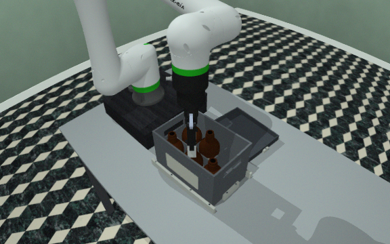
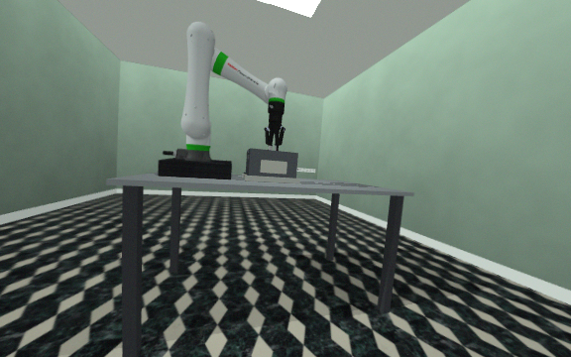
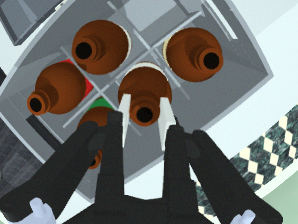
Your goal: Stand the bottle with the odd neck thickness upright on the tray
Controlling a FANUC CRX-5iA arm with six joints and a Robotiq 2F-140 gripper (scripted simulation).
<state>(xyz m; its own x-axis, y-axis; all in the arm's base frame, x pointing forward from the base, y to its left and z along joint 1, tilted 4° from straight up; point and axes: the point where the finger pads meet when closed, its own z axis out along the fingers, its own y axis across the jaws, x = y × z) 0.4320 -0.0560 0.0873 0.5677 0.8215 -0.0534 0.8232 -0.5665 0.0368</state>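
Five brown bottles stand in the grey crate [image 1: 181, 169] [image 2: 272, 163] [image 3: 230, 105], which has divider cells. My gripper [image 1: 191, 149] [image 2: 276, 145] [image 3: 144, 107] reaches down into the crate from above. Its white pads press both sides of the neck of the middle bottle [image 3: 145, 82] [image 1: 198, 158], just below the opening. The other bottles stand around it: the back left bottle [image 3: 100, 46], the right bottle [image 3: 194, 52] [image 1: 209, 144], the left bottle [image 3: 57, 90] [image 1: 173, 139] and one [image 3: 97, 120] partly hidden under my left finger. The dark tray [image 1: 246, 129] lies behind the crate, to its right.
The robot's black base [image 1: 131, 115] [image 2: 193, 169] stands on the grey table [image 1: 317, 190] [image 2: 266, 184], close behind the crate on its left. The crate's walls rise above the bottle shoulders. The checkered floor lies all around the table.
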